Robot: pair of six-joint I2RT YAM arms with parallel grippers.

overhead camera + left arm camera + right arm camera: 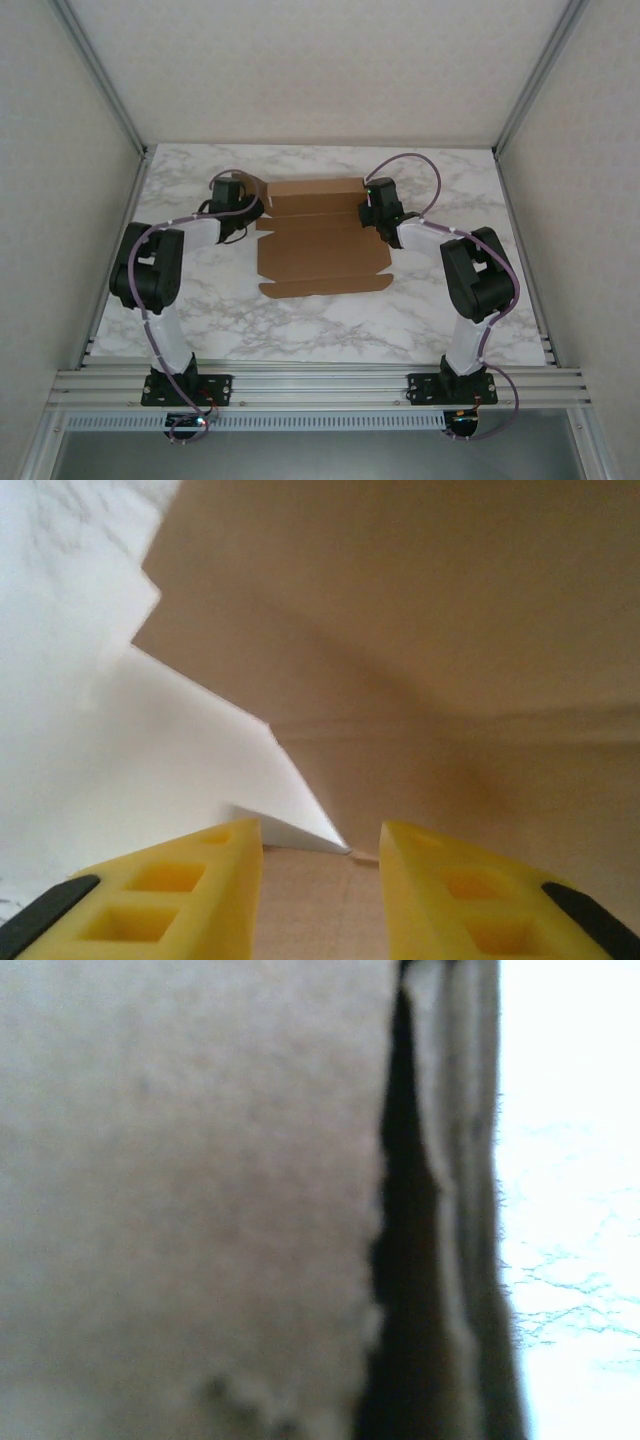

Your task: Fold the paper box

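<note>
The paper box (pixel 320 240) lies largely flat at mid-table, offset toward 12 o'clock. The left gripper (pixel 248 205) is at its 10 o'clock corner, fingers (pixel 180 880) spread apart with a cardboard edge just ahead. The right gripper (pixel 377 207) is at the 2 o'clock corner; its finger state cannot be determined. Recommended: raise both side flaps evenly along their creases. The bare table (pixel 330 325) at 6 o'clock offers clearance, but the rear wall (pixel 320 70) at 12 o'clock is near.

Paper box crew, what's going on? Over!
Left gripper open at paper box left edge. Right gripper at right edge, state unclear. Box lies unfolded on the table. Nothing blocking.
</note>
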